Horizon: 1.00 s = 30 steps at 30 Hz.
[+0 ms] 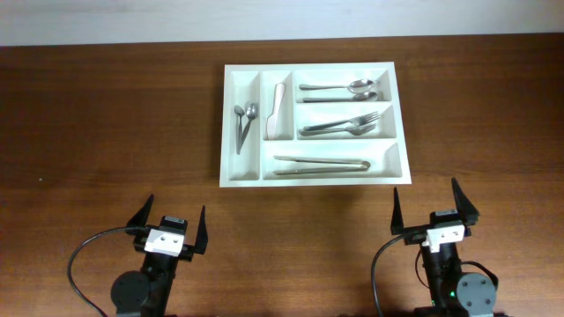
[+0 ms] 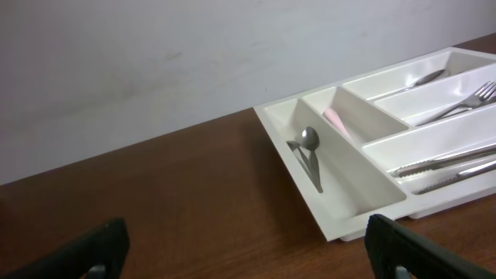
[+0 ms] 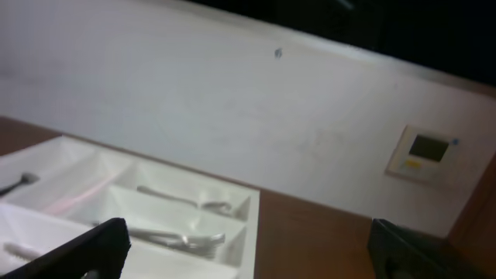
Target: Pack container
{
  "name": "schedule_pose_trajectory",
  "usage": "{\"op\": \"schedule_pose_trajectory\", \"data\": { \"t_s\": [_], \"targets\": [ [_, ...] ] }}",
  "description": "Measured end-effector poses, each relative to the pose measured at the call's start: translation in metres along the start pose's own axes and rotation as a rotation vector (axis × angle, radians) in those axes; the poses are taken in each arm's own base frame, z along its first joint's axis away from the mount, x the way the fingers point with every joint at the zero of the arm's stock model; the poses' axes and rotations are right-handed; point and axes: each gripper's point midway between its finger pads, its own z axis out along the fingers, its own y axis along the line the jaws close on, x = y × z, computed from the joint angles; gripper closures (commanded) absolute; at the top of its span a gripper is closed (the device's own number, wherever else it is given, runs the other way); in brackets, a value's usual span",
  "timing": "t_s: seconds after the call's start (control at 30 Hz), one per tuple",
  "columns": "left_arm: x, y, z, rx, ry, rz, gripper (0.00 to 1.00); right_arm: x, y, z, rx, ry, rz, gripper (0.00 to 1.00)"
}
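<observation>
The white cutlery tray, the container (image 1: 397, 119), lies at the table's middle back. Its left narrow slot holds small spoons (image 1: 244, 123); the other narrow slot holds a white-and-pink utensil (image 1: 277, 110). The long slots hold spoons (image 1: 339, 88), forks (image 1: 339, 126) and tongs (image 1: 322, 164). The tray also shows in the left wrist view (image 2: 341, 221) and the right wrist view (image 3: 246, 225). My left gripper (image 1: 171, 226) and right gripper (image 1: 434, 210) are open and empty near the front edge, well short of the tray.
Brown wooden table (image 1: 106, 114) all round the tray. A pale wall (image 2: 155, 62) rises behind it, with a small wall panel (image 3: 422, 151) at the right. Black cables (image 1: 79, 260) trail by the arm bases.
</observation>
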Motion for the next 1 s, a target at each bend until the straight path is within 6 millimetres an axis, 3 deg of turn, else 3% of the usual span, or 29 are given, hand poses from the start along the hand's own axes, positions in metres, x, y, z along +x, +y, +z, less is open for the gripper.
{"op": "schedule_pose_trajectory", "data": {
  "t_s": [0.4, 1.0],
  "targets": [
    [0.0, 0.0, 0.0, 0.0, 0.0, 0.0, 0.01, 0.059, 0.015, -0.003, -0.047, 0.194, 0.009, 0.01],
    [0.0, 0.0, 0.0, 0.0, 0.0, 0.0, 0.01, 0.06, 0.012, -0.003, -0.032, 0.198, 0.007, 0.01]
  ]
}}
